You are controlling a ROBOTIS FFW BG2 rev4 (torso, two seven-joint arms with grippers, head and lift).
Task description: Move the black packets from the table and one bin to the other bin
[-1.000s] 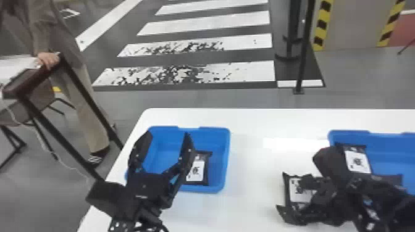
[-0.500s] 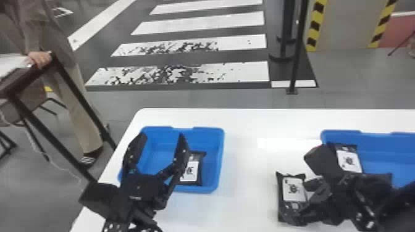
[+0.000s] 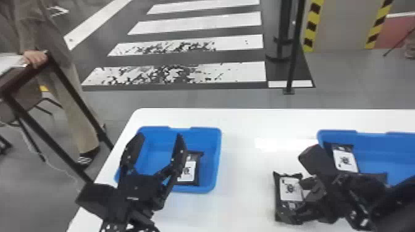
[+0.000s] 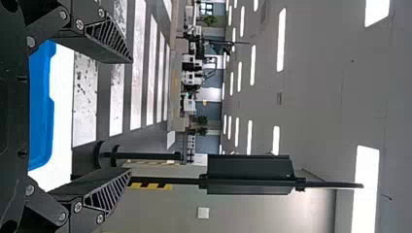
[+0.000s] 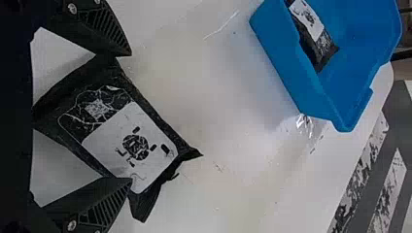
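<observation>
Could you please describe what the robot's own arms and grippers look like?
The left arm and right arm are black. The left gripper and right gripper match: black, each with two tapering fingers, slanted ribs in their sides and silvery screws.

On the table [image 3: 241, 172] we have the left bin [image 3: 216, 160] and, well apart from it, the right bin [image 3: 383, 151]. We see one packet [image 3: 193, 169] in the left bin's right side, a second packet [image 3: 344, 159] in the right bin's left side, and a third packet [image 3: 290, 191] on the table, nearer us, between them.
</observation>
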